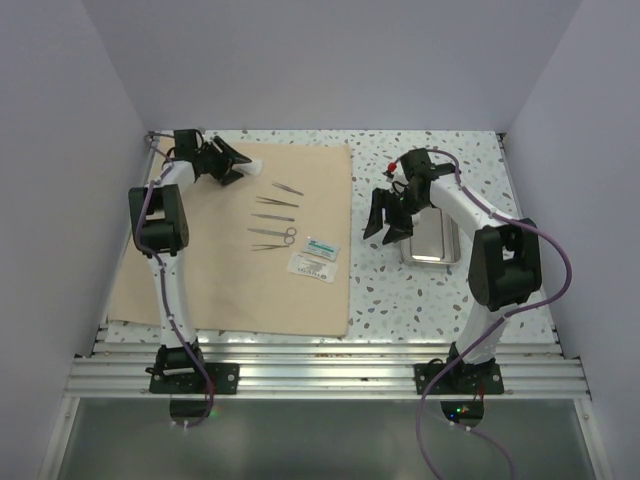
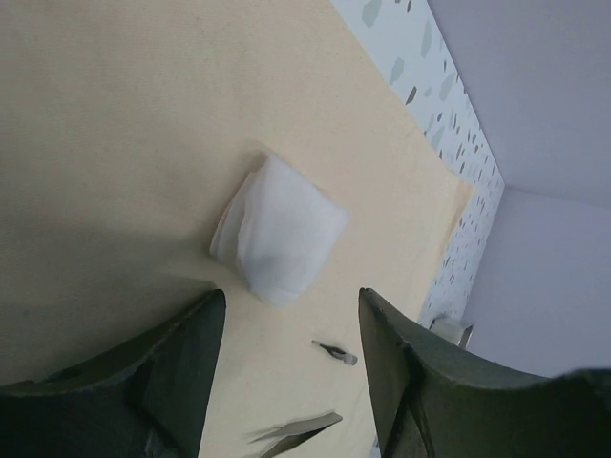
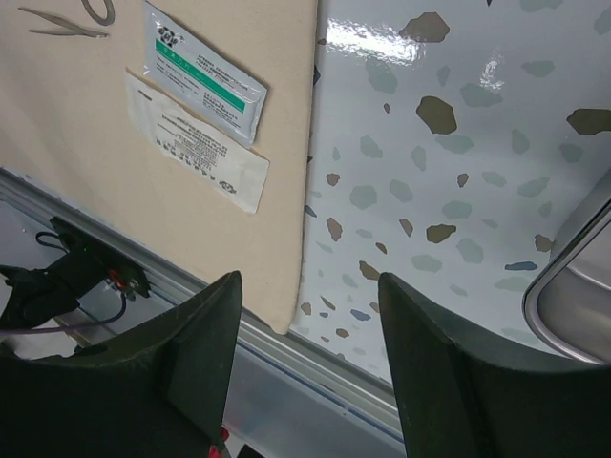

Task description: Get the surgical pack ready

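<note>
The tan cloth (image 1: 230, 270) of the surgical pack lies spread flat on the left half of the table. Several thin steel instruments (image 1: 275, 215) lie in a row on it, with two packets (image 1: 315, 255) beside them. A folded white gauze pad (image 2: 277, 229) rests on the cloth near its far edge. My left gripper (image 2: 291, 296) hovers open just short of the pad, nothing between its fingers. The steel tray (image 1: 432, 242) sits on the bare table at the right. My right gripper (image 1: 388, 225) hangs open and empty at the tray's left side.
Terrazzo tabletop (image 3: 430, 172) shows between the cloth's right edge (image 3: 310, 143) and the tray rim (image 3: 573, 296). A metal rail (image 1: 320, 365) runs along the near edge. Purple walls enclose the left, back and right sides.
</note>
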`<state>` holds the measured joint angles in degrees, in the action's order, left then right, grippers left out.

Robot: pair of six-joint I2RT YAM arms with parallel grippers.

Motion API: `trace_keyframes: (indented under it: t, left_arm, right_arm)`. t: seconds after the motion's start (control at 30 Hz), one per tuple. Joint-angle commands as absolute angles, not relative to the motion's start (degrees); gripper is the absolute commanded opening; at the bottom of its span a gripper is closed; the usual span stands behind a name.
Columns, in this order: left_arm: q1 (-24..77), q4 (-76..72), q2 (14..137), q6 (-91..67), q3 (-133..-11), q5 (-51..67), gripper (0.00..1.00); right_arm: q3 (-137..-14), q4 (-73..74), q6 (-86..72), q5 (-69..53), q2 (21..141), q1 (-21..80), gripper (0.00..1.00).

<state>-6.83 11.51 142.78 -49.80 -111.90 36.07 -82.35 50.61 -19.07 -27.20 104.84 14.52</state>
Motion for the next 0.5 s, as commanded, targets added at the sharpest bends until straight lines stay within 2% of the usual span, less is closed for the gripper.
trace_keyframes:
  t: [0.0, 0.17, 0.47]
  left_arm:
    - [-8.4, 14.5, 138.3, -51.8, -105.1, 29.5, 0.62]
    - [-8.7, 12.9, 135.5, -54.6, -102.4, 25.4, 0.59]
    - [-8.4, 10.7, 139.2, -58.6, -107.0, 22.0, 0.55]
  right_arm:
    - [-82.4, 49.6, -19.5, -28.7, 102.8, 14.8, 0.63]
    - [-82.8, 49.3, -19.8, -28.9, 103.1, 14.8, 0.63]
    - [-83.0, 49.7, -19.4, -28.7, 103.4, 14.7, 0.63]
